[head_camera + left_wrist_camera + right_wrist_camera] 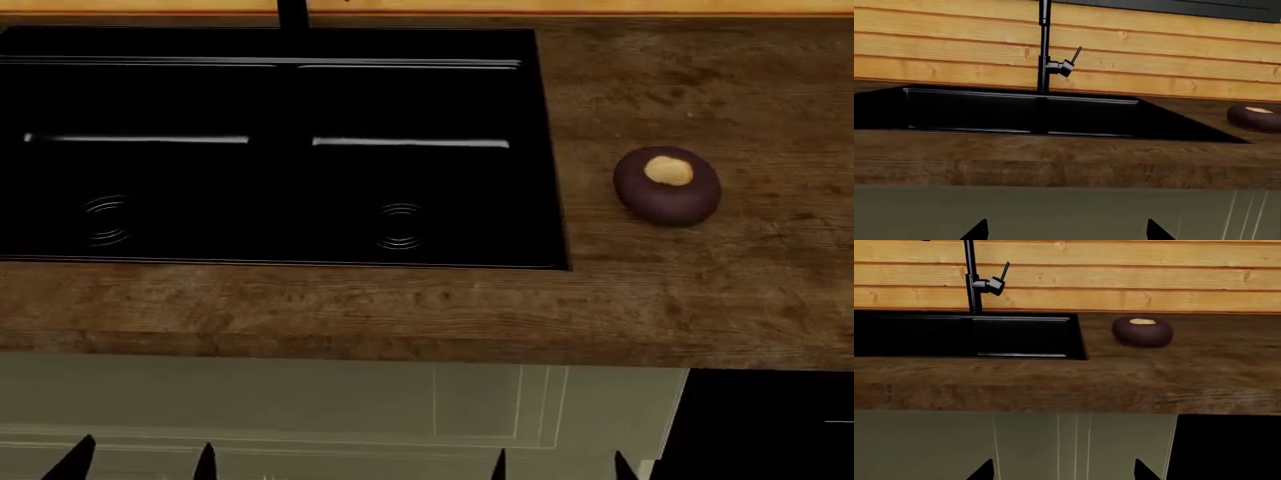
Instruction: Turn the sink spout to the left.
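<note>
The sink spout [1044, 45] is a slim glossy black post standing behind the sink, with a thin side lever [1075, 54]; its top is cut off by the frame. It also shows in the right wrist view [971, 275], and only its base shows in the head view [292, 12]. The sink [547, 150] is a matte black double basin with two ridged round drains. My left gripper [1067, 232] is open and empty, low in front of the cabinet face, far from the spout. My right gripper [1062, 471] is open and empty, also low before the cabinet.
A dark purple round object with a tan top [666, 185] lies on the wooden counter [400, 305] right of the sink. A wooden plank wall [1174, 55] rises behind. Pale green cabinet fronts [267, 400] sit below the counter, with a black panel [774, 425] at right.
</note>
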